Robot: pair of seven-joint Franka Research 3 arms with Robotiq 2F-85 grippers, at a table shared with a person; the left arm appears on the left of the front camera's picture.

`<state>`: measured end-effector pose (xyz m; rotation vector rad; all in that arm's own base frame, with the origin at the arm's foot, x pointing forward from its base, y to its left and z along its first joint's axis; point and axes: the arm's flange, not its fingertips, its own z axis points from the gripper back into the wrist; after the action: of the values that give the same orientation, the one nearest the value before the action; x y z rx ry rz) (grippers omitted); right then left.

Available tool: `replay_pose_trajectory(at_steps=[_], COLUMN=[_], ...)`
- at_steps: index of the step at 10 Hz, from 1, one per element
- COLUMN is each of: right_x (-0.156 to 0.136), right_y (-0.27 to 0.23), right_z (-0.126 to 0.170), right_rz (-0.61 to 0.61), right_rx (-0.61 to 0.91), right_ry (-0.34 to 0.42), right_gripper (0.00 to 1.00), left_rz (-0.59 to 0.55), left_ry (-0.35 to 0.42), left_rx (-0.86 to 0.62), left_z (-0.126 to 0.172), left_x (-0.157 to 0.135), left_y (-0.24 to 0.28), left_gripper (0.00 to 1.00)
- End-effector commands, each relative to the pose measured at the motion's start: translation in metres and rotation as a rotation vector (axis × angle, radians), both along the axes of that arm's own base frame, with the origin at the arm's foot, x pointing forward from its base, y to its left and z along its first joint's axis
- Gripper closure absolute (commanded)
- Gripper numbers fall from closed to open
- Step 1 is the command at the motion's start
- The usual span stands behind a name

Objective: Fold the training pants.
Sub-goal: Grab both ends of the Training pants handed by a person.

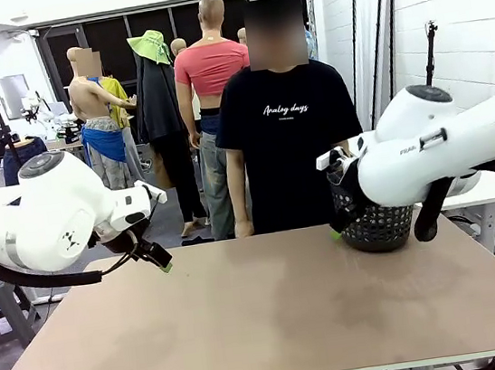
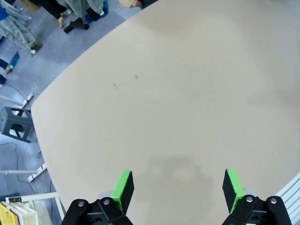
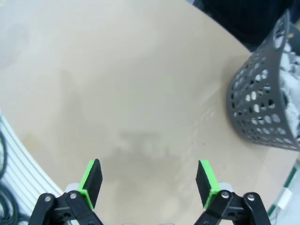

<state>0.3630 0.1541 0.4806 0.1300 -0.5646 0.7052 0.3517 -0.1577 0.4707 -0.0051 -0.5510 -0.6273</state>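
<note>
Inside the black mesh plastic basket, nearer the right claw than the left claw, the light grey training pants seem to lie; both claws stand apart.

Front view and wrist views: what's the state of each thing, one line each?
Left gripper: fingers open, empty, above the table.
Right gripper: fingers open, empty.
Basket: upright on the table, pale fabric inside.
Person: standing at the far side.
</note>
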Motion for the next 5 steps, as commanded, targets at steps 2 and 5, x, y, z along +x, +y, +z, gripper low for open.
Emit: replay_pose_trajectory(at_steps=[2,5], right_x=[-0.007,-0.013], right_y=[-0.011,-0.017], right_z=[0.038,0.070], right_rz=[0.021,0.016], right_rx=[-0.057,-0.066], right_ry=[-0.034,-0.084], right_gripper=[0.00,0.00], left_rz=[0.031,0.033], left_ry=[0.036,-0.021], left_rx=[0.007,0.001], left_z=[0.031,0.070], left_x=[-0.007,-0.008], left_y=[-0.008,-0.012], left_gripper=[0.00,0.00])
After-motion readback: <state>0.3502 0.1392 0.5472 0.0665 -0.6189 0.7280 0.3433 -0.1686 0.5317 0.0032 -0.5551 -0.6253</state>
